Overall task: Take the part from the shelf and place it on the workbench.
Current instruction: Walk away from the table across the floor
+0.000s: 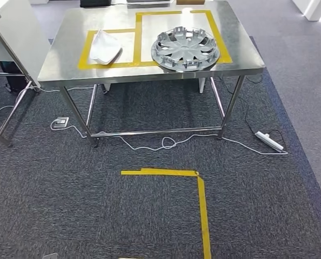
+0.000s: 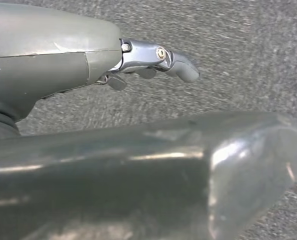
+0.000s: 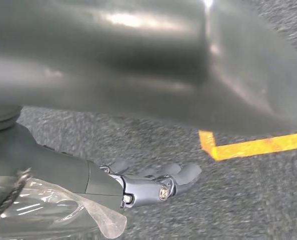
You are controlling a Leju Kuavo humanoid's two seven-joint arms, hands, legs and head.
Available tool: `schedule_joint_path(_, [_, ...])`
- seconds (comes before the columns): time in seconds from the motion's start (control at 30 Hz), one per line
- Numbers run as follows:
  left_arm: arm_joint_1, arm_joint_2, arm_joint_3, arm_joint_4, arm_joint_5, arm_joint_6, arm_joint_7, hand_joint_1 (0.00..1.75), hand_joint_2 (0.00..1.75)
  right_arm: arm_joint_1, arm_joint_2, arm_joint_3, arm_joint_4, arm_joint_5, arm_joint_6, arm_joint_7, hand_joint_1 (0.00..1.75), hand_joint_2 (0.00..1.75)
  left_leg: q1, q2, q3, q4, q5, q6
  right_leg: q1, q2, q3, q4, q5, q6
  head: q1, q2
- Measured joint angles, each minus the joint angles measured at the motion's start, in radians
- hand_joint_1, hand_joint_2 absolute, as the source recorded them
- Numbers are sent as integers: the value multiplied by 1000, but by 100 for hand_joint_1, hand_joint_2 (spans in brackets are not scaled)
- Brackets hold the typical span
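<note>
Placement step is looking finished: the stainless steel workbench (image 1: 61, 62) is carrying, from its left end, a white curved plastic part (image 1: 104, 46) in one yellow-taped box, then a silver spoked wheel cover (image 1: 185, 48). Left hand (image 2: 154, 60) and right hand (image 3: 154, 182) are hanging with fingers extended, holding nothing. Next move likely calls for turning toward the shelf.
</note>
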Motion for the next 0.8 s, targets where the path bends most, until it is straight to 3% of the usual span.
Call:
schedule_joint_path(0.03, [0,0,0,0,0,0,-1,0,0,0,0,0,0,0,1,0,0,0,3,0,13,12,15,-3,0,-1,-20,12,5,2,0,0])
schedule_joint_path(0.1, [-1,0,0,0,0,-2,-2,0,0,-1,0,0,0,0,3,-1,0,0,7,0,83,-61,68,-5,-1,-1,-58,38,15,8,-1,0])
schedule_joint_path(0.17, [-4,0,0,0,0,-5,-3,0,0,0,0,0,0,0,6,-4,0,0,5,-2,168,-186,72,2,0,0,-84,56,26,18,0,0])
schedule_joint_path(0.2, [-4,0,0,0,0,-7,-4,0,0,0,0,0,0,0,7,-5,0,0,3,-3,191,-227,63,7,0,0,-89,59,33,24,0,0])
schedule_joint_path(0.23, [-5,-1,0,0,0,-9,-5,0,0,0,0,0,0,1,8,-7,0,0,0,-4,198,-246,56,14,-1,0,-92,58,42,31,-1,0])
schedule_joint_path(0.3, [-5,-2,0,0,1,-12,-6,0,0,1,0,0,0,1,9,-8,0,0,-1,-2,185,-253,74,29,-4,2,-97,56,51,45,-3,0])
schedule_joint_path(0.33, [-6,-2,0,0,1,-14,-6,0,0,2,-1,0,0,1,10,-9,0,0,0,0,176,-256,85,37,-5,3,-103,64,34,52,-3,0])
schedule_joint_path(0.37, [-6,-2,0,0,1,-16,-7,0,0,4,-1,0,-1,1,10,-9,0,0,2,2,164,-260,99,45,-6,5,-113,88,-3,57,0,0])
schedule_joint_path(0.43, [-6,-4,0,0,2,-18,-7,0,0,4,-2,0,-1,1,10,-9,0,0,4,4,135,-260,125,53,-8,7,-139,188,-110,66,4,0])
schedule_joint_path(0.47, [-5,-5,0,0,2,-18,-7,0,0,3,-2,0,-1,1,10,-9,0,0,3,5,117,-260,139,54,-8,8,-150,251,-149,69,5,0])
schedule_joint_path(0.5, [-5,-6,0,0,2,-18,-7,0,0,2,-2,0,-1,2,11,-10,0,0,3,5,98,-258,153,53,-9,8,-151,301,-159,72,5,0])
schedule_joint_path(0.53, [-5,-6,0,0,3,-18,-7,0,0,2,-3,0,-1,3,11,-10,0,0,3,6,78,-257,168,51,-10,8,-142,330,-144,73,5,0])
schedule_joint_path(0.57, [-5,-6,0,0,4,-18,-7,0,0,2,-4,0,-1,3,12,-10,0,0,3,6,59,-255,182,48,-11,8,-117,325,-110,74,5,0])
schedule_joint_path(0.6, [-5,-7,0,0,4,-18,-8,0,0,2,-5,0,-2,4,12,-11,0,0,4,6,41,-254,196,45,-13,8,-74,284,-75,74,5,0])
schedule_joint_path(0.63, [-5,-7,0,0,4,-18,-8,0,0,0,-6,0,-3,5,14,-11,0,0,3,5,27,-252,208,40,-13,10,-15,213,-60,72,6,0])
schedule_joint_path(0.7, [-5,-8,0,0,5,-19,-11,0,0,-3,-8,0,-4,8,16,-14,0,0,1,4,12,-250,233,30,-12,16,104,44,-82,63,5,0])
schedule_joint_path(0.73, [-5,-8,0,0,6,-20,-12,0,0,-5,-8,0,-4,10,18,-16,0,0,0,3,9,-252,245,24,-10,19,135,-8,-100,57,5,0])
schedule_joint_path(0.77, [-5,-8,1,0,6,-21,-14,0,0,-5,-8,0,-5,11,19,-17,0,0,1,2,7,-255,258,18,-7,19,143,-32,-106,48,4,0])
schedule_joint_path(0.8, [-4,-8,1,0,7,-21,-15,0,0,-4,-8,0,-5,12,21,-19,0,0,4,1,4,-258,266,12,-7,16,131,-31,-100,37,5,0])
